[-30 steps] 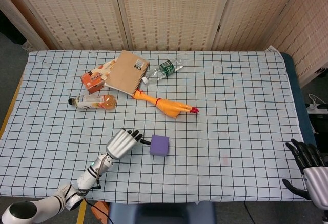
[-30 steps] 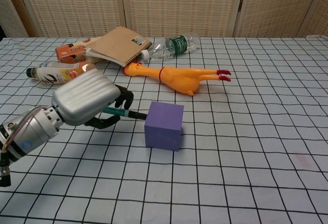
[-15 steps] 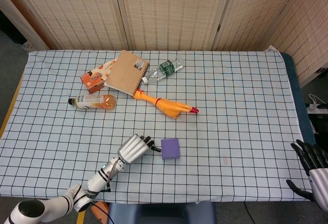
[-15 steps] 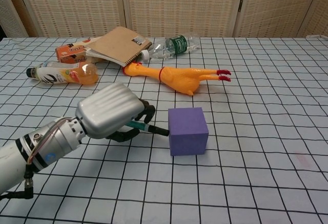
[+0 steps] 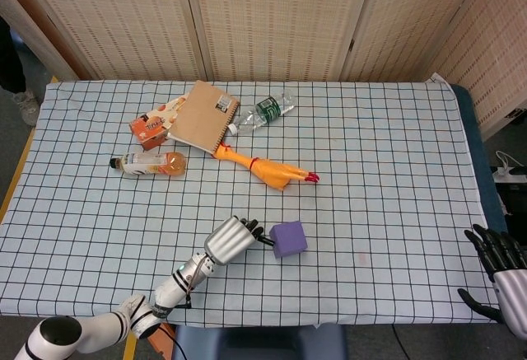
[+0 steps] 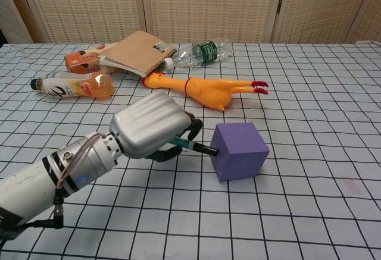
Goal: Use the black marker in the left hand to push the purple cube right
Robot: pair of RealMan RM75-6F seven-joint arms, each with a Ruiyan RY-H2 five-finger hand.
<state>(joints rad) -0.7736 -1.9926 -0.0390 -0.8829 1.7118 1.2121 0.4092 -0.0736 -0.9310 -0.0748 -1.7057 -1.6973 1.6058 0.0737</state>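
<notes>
One push under way: my marker [image 6: 196, 147] tip is on the cube's [image 6: 240, 151] left face, cube directly right of my left hand [image 6: 150, 130].

My left hand is clenched around the marker, whose long axis runs left to right across the frame, tip touching the cube low on its left side in the chest view. The cube [image 5: 289, 238] sits lower centre of the head view, below the rubber chicken [image 5: 263, 168] and well apart from it. It is now skewed to the grid lines. My right hand [image 5: 498, 265] hangs at the lower right edge, fingers spread, grasping nothing, far from the cube. Against a second ago, cube and left hand have both travelled right across the cloth [image 5: 387, 154], and the cube has turned a little.
</notes>
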